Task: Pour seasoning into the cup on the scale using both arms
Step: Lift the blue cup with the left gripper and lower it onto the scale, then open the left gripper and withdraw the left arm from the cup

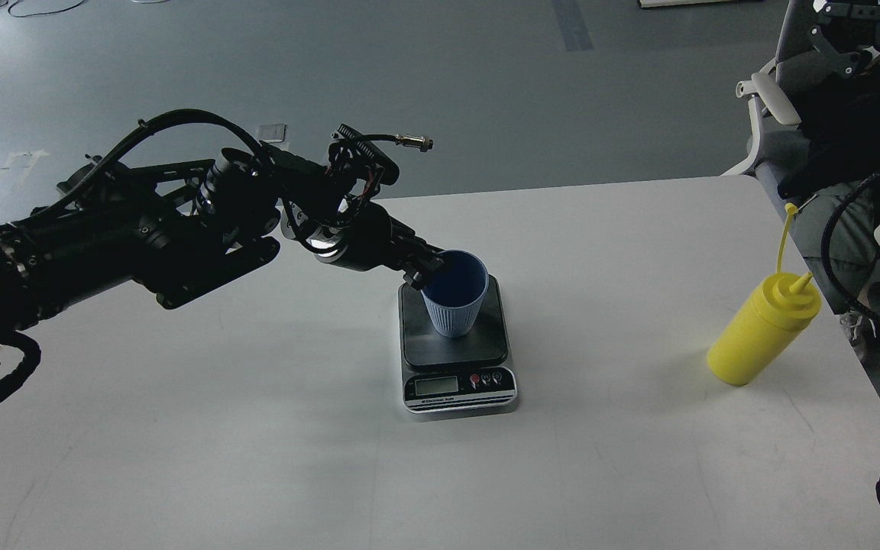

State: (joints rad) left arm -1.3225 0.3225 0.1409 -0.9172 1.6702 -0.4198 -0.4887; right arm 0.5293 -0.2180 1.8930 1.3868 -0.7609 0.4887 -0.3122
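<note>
A small light-blue cup (454,299) stands upright on the dark, rounded-square plate of a flat kitchen scale (457,359). The cup is tapered, with fine vertical ribs down its outside and a smooth, darker blue inside. The scale has a silver front with a little pale display and round red and black buttons beside it. It sits near the middle of a plain white matte tabletop (257,458).

The left pincer (426,271), black and glossy, reaches in from the left at the end of a cable-draped arm; its tips meet the cup's rim on the left side, one finger seeming to sit inside the lip, so it looks clamped on the cup's wall.

Well off to the right, near the tabletop's edge, stands a bright yellow plastic squeeze bottle (762,330), cylindrical with a ribbed cone cap, a thin nozzle and a long yellow tether rising from it. The right pincer (856,34) is out of the picture; whether its fingers are apart I cannot tell.
</note>
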